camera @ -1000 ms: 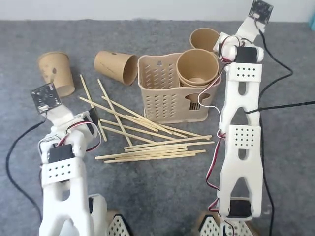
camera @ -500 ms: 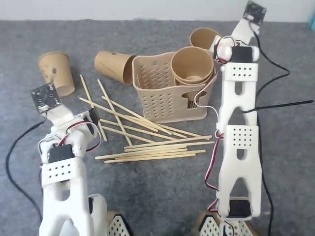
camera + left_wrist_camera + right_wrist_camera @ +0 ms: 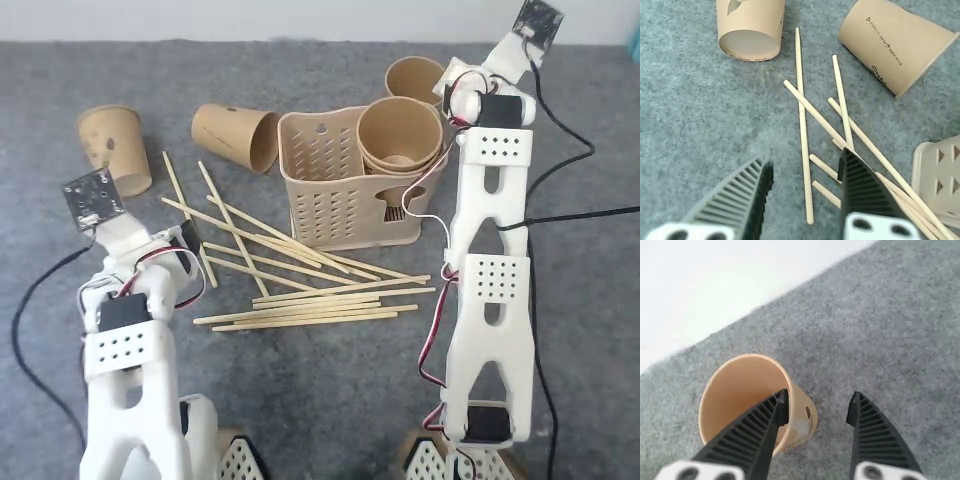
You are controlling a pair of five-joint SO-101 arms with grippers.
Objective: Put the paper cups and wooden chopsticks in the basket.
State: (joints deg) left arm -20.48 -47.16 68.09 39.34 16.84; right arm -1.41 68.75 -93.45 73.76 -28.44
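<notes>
The beige basket stands mid-table with stacked paper cups in its right half. Another paper cup stands upright behind it. My right gripper is at that cup; it is open, one finger over the cup's mouth, the near wall between the jaws. Two cups lie on their sides at the left. Several wooden chopsticks are scattered in front of the basket. My left gripper hovers open over a chopstick, with both lying cups beyond.
Grey carpet covers the table. A corner of the basket lies close to the left gripper. Cables trail off to the right of the right arm. A white wall rises just past the upright cup.
Half a second ago the right arm and the basket with its cups were shifted left; both are back to the right now. The left arm has not moved.
</notes>
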